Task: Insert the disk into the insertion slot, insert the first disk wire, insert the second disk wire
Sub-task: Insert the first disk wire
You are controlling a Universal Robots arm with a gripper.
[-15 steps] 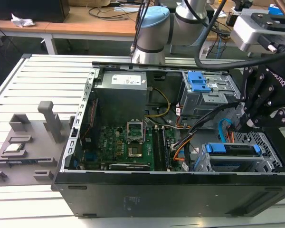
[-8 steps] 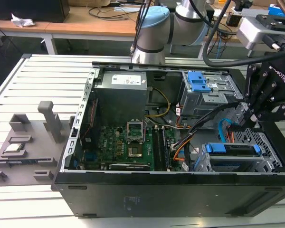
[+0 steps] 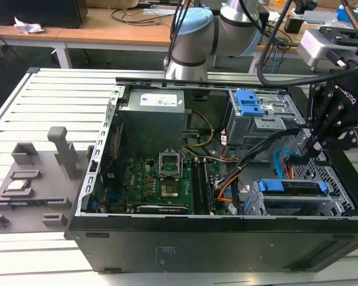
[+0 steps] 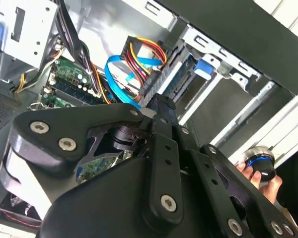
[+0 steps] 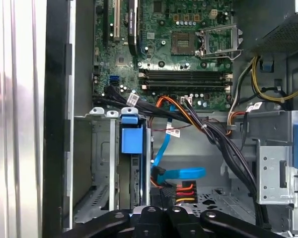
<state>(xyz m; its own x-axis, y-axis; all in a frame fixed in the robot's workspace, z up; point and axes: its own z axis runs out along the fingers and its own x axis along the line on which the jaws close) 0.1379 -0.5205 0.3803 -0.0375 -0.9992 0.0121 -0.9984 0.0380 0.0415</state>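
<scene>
The disk (image 3: 292,187), silver in its bright blue carrier, sits inside the insertion slot (image 3: 334,177), the perforated silver cage at the case's front corner on the exterior view's right. My gripper (image 3: 308,149) hangs just behind the disk's rear end. Both wrist views show the gripper (image 4: 159,102) (image 5: 162,196) shut on a black wire connector (image 4: 150,85) with red, yellow and orange leads, held close to the disk (image 5: 134,178). A blue flat wire (image 5: 181,173) loops loose beside that connector.
A grey bay with a blue latch (image 3: 250,104) stands behind the cage. Black cable bundles (image 5: 223,144) cross from the motherboard (image 3: 161,182) toward the gripper. A hand (image 4: 260,176) rests outside the case wall. A grey fixture (image 3: 30,179) lies on the table at the exterior view's left.
</scene>
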